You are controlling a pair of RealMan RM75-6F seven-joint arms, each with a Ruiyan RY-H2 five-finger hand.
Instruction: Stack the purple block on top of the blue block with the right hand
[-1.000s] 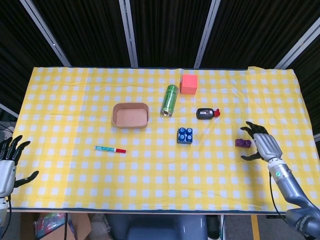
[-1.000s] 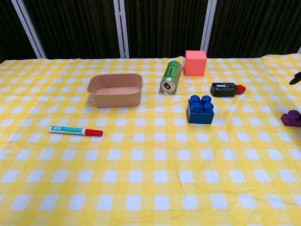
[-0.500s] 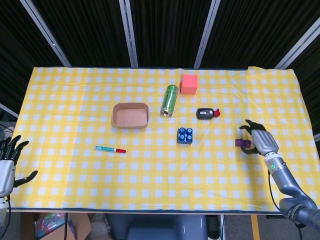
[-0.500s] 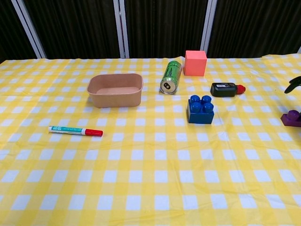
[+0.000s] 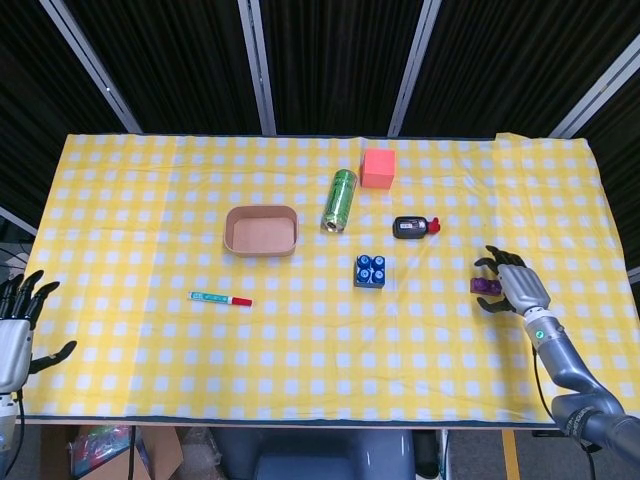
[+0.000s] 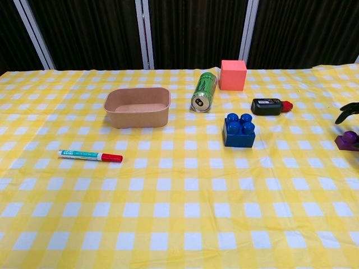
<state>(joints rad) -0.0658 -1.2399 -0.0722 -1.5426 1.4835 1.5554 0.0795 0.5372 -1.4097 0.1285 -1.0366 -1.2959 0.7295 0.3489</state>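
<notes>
Near the table's right edge, our right hand curls spread fingers around the purple block, perhaps not gripping.

A yellow-and-white checked cloth covers the tabletop. On it lie a purple block, a blue block, a coral-pink cube, a green can, a tan tray, a black bottle with a red cap, and a teal-and-white marker with a red cap.
</notes>
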